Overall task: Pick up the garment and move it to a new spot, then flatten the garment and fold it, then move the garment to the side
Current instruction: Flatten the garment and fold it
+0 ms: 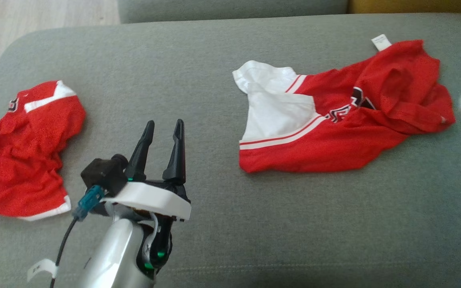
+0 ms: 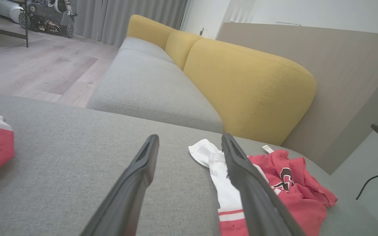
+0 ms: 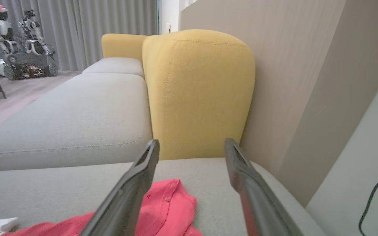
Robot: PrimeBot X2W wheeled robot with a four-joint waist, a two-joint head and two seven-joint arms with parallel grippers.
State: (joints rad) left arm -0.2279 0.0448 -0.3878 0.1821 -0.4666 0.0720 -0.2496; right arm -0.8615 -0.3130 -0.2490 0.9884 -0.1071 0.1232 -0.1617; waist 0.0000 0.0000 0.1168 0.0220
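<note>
Garment (image 1: 334, 124): crumpled, centre-right of frame, on grey cushion (image 1: 198, 60).
Left gripper (image 1: 164, 122): spread wide, holding nothing, lower left.
Right gripper (image 3: 191, 141): spread wide, holding nothing.

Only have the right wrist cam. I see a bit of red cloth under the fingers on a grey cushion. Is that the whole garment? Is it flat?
Observer: No. The head view shows the whole jersey: red with a white part at its left end, crumpled, not flat, on the grey cushion.
Operator: Anything else on the cushion?
Observer: Yes, a second red garment, bunched up at the cushion's left end, apart from the jersey.
Operator: Where's the other arm?
Observer: The left gripper is open and holds nothing, over bare cushion between the two garments.
</note>
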